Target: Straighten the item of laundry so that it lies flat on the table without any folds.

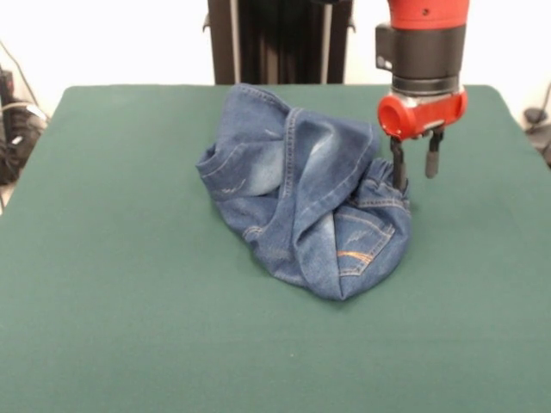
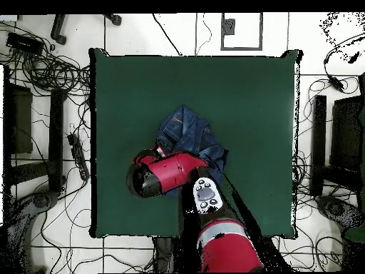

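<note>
The jeans [image 1: 301,194] lie crumpled in a heap on the green table [image 1: 129,275], right of the middle, with one orange-stitched pocket facing up at the front. My gripper [image 1: 415,169] hangs at the heap's right edge, open. One finger [image 1: 398,168] is at the gathered waistband; the other is clear of the cloth over bare table. In the overhead view the jeans [image 2: 187,132] lie near the table's [image 2: 249,107] middle. The red arm [image 2: 171,173] covers their near edge and hides the gripper.
The black pedestal [image 1: 280,39] stands behind the table's far edge. Cables [image 1: 17,129] lie on the floor at the left. In the overhead view cables [image 2: 50,71] and dark furniture [image 2: 335,143] surround the table.
</note>
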Motion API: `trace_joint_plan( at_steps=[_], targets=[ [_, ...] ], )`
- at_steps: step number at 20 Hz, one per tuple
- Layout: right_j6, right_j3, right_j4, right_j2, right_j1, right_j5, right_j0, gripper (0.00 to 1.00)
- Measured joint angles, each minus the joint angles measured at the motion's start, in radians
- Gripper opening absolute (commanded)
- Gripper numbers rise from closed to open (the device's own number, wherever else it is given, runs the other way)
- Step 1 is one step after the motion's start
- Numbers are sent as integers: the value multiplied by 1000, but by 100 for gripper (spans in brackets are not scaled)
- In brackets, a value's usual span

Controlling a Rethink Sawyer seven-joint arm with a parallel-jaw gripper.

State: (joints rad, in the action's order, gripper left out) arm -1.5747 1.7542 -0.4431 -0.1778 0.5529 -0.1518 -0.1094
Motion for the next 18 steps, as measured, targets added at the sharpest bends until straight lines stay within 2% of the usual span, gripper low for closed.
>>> trace_joint_plan(
  at_steps=[9, 18],
  targets=[
    [0, -32, -8, 79, -9, 0, 42, 100],
    [0, -89, -21, 209, -12, 0, 139, 100]
  ],
)
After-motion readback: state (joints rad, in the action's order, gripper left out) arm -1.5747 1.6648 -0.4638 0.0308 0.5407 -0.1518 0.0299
